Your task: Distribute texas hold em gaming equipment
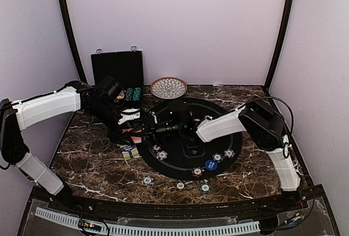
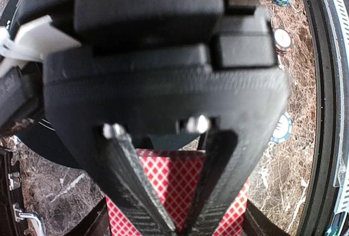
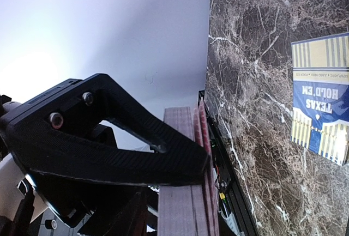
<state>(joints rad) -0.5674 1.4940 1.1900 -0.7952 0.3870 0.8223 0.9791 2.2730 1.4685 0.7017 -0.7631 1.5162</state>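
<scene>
Nearest the arm bases, striped-edge poker chips [image 1: 180, 185] are seen laid out along the near rim of the black round mat [image 1: 180, 110], with a blue button disc [image 1: 211, 164] just inside that rim. To the left of the mat, a card box [image 1: 129, 151] lies flat on the desk [image 1: 87, 159].

Further in, the red-backed playing cards [image 2: 174, 181] are held as a deck above the mat's left edge. The fingers of the left end effector [image 1: 135, 128] are drawn almost together across the deck, and it is judged to be clamped on it. One finger [image 3: 163, 149] of the right end effector [image 1: 155, 129] lies across the deck's side edge. Its other finger is hidden, so its opening cannot be told.

Dealing is judged to be the step in hand. For the next move, a single card must be peeled off and set down on the mat.

Beyond stand the black case [image 1: 117, 68] and a patterned dish [image 1: 168, 88].
</scene>
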